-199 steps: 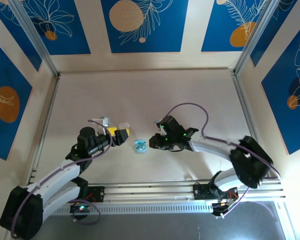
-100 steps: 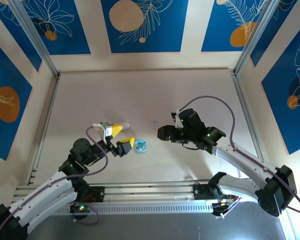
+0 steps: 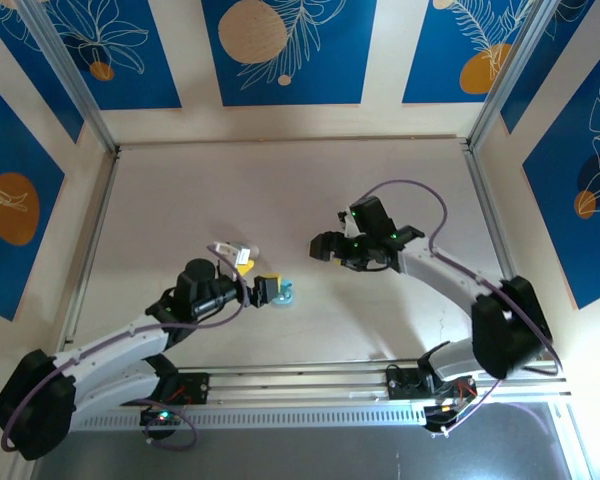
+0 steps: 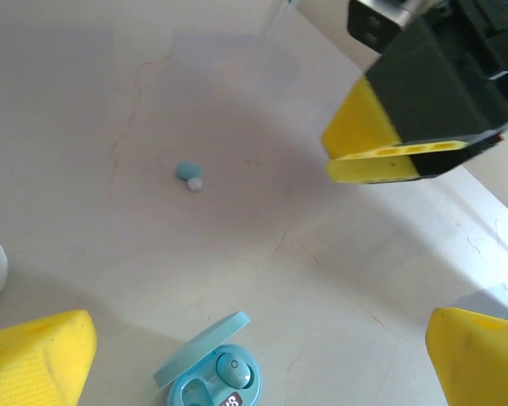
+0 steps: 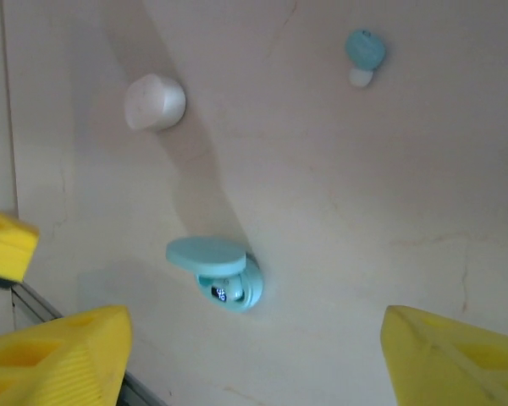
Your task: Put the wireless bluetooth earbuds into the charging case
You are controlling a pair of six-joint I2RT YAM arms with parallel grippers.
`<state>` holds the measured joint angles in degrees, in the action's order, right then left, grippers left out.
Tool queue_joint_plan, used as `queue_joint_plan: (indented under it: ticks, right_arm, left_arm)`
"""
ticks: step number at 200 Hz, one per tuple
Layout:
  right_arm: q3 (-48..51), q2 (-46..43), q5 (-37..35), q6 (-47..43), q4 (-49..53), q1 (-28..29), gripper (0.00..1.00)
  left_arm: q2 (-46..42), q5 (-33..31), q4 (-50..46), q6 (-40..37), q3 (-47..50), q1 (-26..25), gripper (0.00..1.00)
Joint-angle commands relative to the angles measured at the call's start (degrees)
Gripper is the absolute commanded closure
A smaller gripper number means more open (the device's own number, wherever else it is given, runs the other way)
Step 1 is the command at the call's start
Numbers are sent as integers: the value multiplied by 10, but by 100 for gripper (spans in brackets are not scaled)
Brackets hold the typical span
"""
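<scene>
Pale blue plastic marks the centre of this scene. A small oval pale blue charging case stands open near the middle of the tabletop, a little toward its near edge, with its hinged lid tipped up like a clamshell.

We judge the task partly done. One seated earbud fills a well in the case, and the well beside it looks empty. A loose pale blue earbud lies on bare tabletop, well apart from the case. It has yet to be picked up and set in.

The left gripper hovers well above the tabletop, near the open case, its yellow fingers spread wide with nothing held. The right gripper hangs above the tabletop, also spread wide and empty, with the loose bud ahead of it.

The case is smooth, glossy moulded plastic, with a tiny lit readout inside. The loose bud is a rounded bead with a small white tip. A white case, pebble-shaped and seemingly shut, rests apart from the blue one. The tabletop is pale and matt, crossed by faint hairline marks. The gripper fingers are blocky yellow wedges.
</scene>
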<state>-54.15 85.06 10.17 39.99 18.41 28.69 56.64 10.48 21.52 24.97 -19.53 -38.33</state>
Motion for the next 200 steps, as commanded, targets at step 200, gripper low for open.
queue_joint_plan:
  ticks: [200]
  right_arm:
    - [-223,303,32,-44,24,-14,20]
  left_arm:
    - [-21,65,3,79,4,102,0]
